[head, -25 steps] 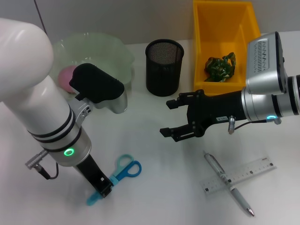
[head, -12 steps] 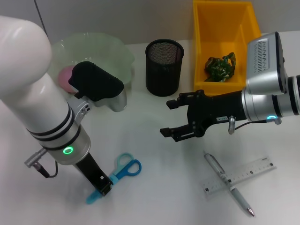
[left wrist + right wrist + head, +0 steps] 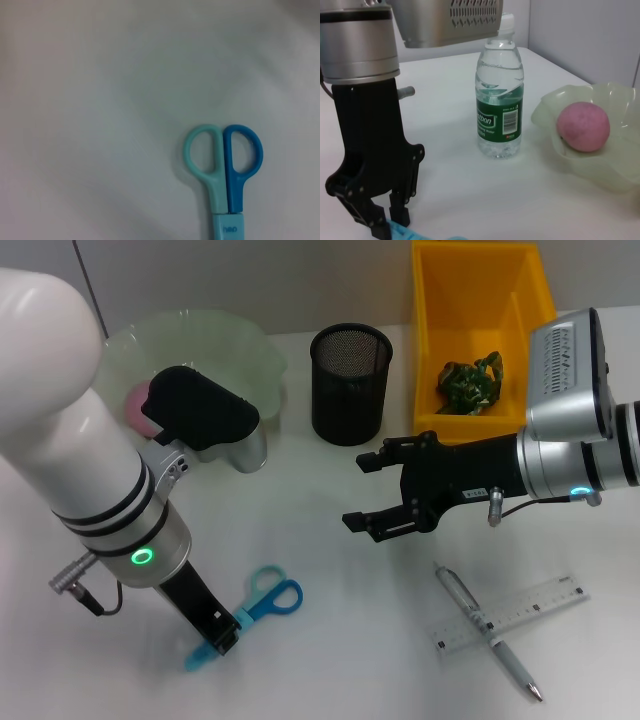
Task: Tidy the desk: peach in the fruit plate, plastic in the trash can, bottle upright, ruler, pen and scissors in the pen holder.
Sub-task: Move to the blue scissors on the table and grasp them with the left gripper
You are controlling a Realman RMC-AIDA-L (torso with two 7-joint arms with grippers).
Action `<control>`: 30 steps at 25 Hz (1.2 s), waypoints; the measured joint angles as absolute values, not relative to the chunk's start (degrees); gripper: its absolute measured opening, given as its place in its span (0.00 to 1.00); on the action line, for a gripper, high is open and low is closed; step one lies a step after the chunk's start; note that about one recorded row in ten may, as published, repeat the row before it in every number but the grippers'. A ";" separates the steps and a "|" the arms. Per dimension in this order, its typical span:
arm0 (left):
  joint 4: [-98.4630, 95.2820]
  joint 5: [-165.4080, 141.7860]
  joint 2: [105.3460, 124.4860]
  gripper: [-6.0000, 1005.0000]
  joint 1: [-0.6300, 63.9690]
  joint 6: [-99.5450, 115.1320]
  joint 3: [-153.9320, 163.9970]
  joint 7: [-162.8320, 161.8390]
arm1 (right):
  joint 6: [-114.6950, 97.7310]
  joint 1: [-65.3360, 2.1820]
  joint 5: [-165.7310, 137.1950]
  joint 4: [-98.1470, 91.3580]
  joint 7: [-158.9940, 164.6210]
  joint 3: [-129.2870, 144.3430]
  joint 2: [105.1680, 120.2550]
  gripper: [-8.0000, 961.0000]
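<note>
Widest of all, the smooth white desk (image 3: pixel 330 590) carries everything. At the back right sits the boxy yellow plastic trash can (image 3: pixel 435 350), and a crumpled green plastic wrapper (image 3: pixel 470 380) lies inside it. Far left, the wavy-rimmed translucent fruit plate (image 3: pixel 215 340) cradles the round pink peach (image 3: pixel 583 126). Beside the plate the clear, green-labelled bottle (image 3: pixel 499 95) stands upright, white cap on. The black mesh pen holder (image 3: pixel 350 380), a plain cylinder, stands mid-desk with nothing visible inside. Front right, the clear flat ruler (image 3: pixel 515 613) lies with the silver pen (image 3: pixel 485 628) crossed over it. The right gripper (image 3: pixel 385 495) hangs over mid-desk, jaws apart. The left gripper (image 3: pixel 220 638) is down at the front left, jaws clamped on the blade end of the two-tone blue scissors (image 3: pixel 225 172), whose looped handles lie flat.
</note>
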State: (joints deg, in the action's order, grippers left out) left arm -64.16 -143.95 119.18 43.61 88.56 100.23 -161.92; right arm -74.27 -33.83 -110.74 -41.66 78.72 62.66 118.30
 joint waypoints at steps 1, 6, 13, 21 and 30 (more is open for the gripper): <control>-64.09 -143.99 119.18 0.22 43.63 88.52 100.23 -161.80 | -74.27 -33.83 -110.74 -41.66 78.73 62.66 118.30 0.85; -63.80 -143.99 119.18 0.22 43.67 88.32 100.45 -161.38 | -74.26 -33.83 -110.74 -41.66 78.74 62.66 118.29 0.85; -63.72 -144.10 119.18 0.34 43.69 88.16 100.54 -161.30 | -74.26 -33.83 -110.74 -41.66 78.75 62.66 118.29 0.85; -63.61 -144.03 119.18 0.36 43.77 88.05 100.81 -161.28 | -74.26 -33.83 -110.74 -41.90 79.04 62.66 118.30 0.85; -63.54 -143.81 119.18 0.36 43.77 88.06 101.29 -161.28 | -74.27 -33.83 -110.74 -42.01 79.22 62.66 118.29 0.85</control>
